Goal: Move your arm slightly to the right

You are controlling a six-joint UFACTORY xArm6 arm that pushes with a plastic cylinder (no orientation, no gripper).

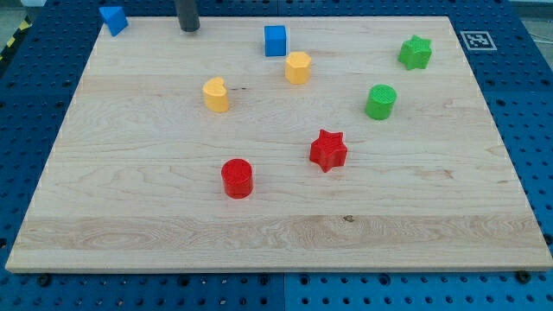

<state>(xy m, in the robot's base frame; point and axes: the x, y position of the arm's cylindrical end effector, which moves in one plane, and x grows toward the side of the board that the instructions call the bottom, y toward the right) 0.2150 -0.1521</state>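
My tip (189,28) is at the view's top, left of centre, on the far edge of the wooden board (276,233). It touches no block. A blue wedge-like block (113,18) lies to its left at the top left corner. A blue cube (275,41) lies to its right. A yellow hexagonal block (298,66) sits just below and right of the cube. A yellow rounded block (216,94) lies below the tip.
A green star (416,52) sits at the top right and a green cylinder (380,101) below it. A red star (328,149) and a red cylinder (237,178) lie near the middle. A marker tag (477,39) is off the board's top right corner.
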